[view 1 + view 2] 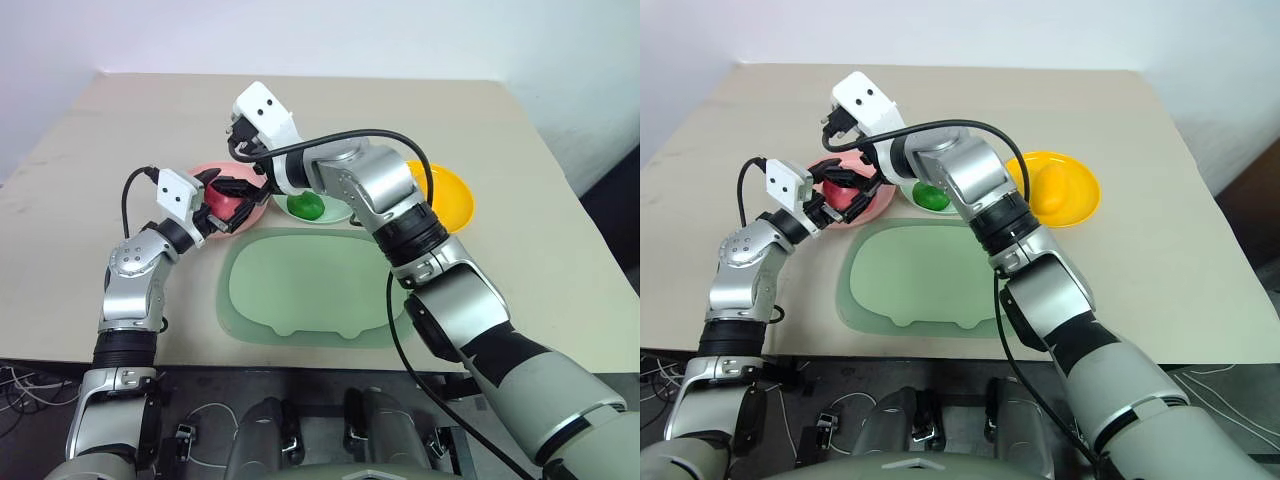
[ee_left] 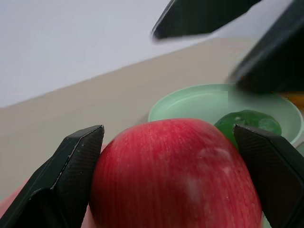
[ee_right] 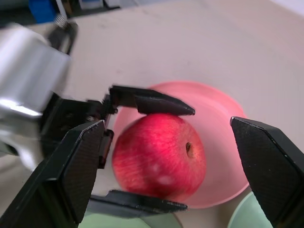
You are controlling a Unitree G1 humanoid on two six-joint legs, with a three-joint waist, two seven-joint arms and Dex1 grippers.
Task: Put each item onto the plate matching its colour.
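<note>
**Apple held over the pink plate, right hand spread wide above it**

The pink-red apple [image 3: 159, 156] sits between the two black fingers of the left hand [image 1: 238, 196], which pinches it from either side right over the pale pink plate [image 3: 223, 137]. From where I stand I cannot tell whether the apple's underside touches the plate or hangs just clear of it. Its stem dimple faces sideways, away from the left hand.

Just beside the pink plate is the mint green plate [image 1: 335, 212], and the small dark green fruit [image 1: 305, 206] lies in it. Next along the row is the yellow-orange plate [image 1: 455, 195], with the oblong mango [image 1: 1050, 185] resting inside, partly hidden behind the right arm.

The right hand [image 3: 166, 175] reaches across from the other side and hovers above the apple and the pink plate, its fingers spread wide apart and holding nothing.

In front of the three plates, nearer the robot, lies the large pale-green tray [image 1: 310, 285] with its tab on the near edge. All of it rests on the beige counter [image 1: 540, 250].
</note>
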